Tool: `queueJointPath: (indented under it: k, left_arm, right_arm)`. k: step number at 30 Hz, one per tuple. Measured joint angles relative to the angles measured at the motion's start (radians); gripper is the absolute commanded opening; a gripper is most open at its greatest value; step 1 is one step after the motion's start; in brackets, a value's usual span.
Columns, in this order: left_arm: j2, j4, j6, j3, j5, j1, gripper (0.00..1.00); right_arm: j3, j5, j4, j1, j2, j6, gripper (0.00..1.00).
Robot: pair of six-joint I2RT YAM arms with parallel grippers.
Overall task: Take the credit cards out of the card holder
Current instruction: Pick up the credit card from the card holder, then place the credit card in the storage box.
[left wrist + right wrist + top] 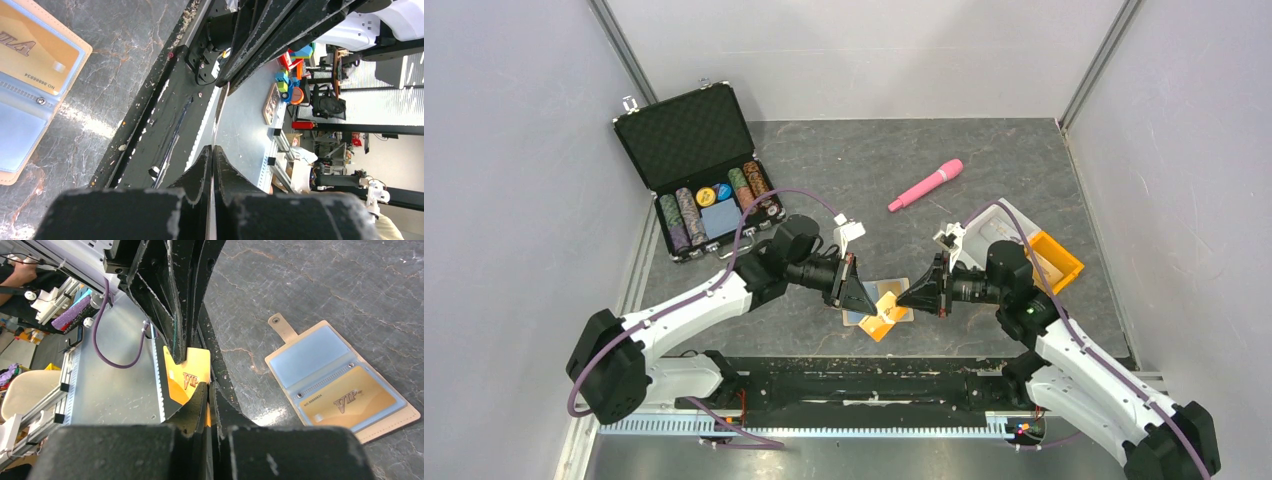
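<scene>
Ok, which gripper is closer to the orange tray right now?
Right. The right gripper sits left of the orange tray, toward the table's middle; the left gripper is farther left, on the other side of the credit card both pinch.

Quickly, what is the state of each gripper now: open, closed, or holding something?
Left gripper: closed, holding the card by one edge.
Right gripper: closed on the same card, at the opposite edge.
</scene>
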Motion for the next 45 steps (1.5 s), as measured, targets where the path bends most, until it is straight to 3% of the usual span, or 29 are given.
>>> queueJointPath:
  k: [2, 6, 8, 10, 21, 28, 31, 45]
  left_arm:
    - [-0.001, -0.021, 0.006, 0.008, -0.008, 0.002, 0.14]
    - [0.000, -0.049, 0.027, 0.030, -0.037, 0.002, 0.56]
    - [0.000, -0.074, 0.035, 0.047, -0.079, 0.002, 0.69]
    - [0.000, -0.108, 0.047, 0.066, -0.117, 0.002, 0.98]
    - [-0.002, -0.277, 0.119, 0.149, -0.220, 0.002, 1.00]
    - [-0.051, -0.411, 0.182, 0.192, -0.362, 0.002, 1.00]
    - [-0.082, -0.450, 0.202, 0.192, -0.417, 0.002, 1.00]
    - [-0.106, -0.498, 0.223, 0.174, -0.460, 0.002, 1.00]
  right_arm:
    - [0.000, -0.004, 0.013, -0.001, 0.008, 0.016, 0.00]
    - [0.000, -0.011, 0.053, -0.002, 0.017, 0.049, 0.00]
    - [0.000, -0.012, 0.069, -0.002, 0.018, 0.059, 0.00]
    - [0.000, -0.007, 0.083, -0.018, 0.022, 0.064, 0.00]
    - [0.002, 0.032, 0.036, -0.300, 0.073, 0.079, 0.00]
    - [0.107, 0.074, -0.185, -0.593, 0.110, 0.021, 0.00]
    - [0.156, 0.097, -0.293, -0.773, 0.114, -0.028, 0.00]
    - [0.233, 0.277, -0.534, -1.217, 0.159, -0.123, 0.00]
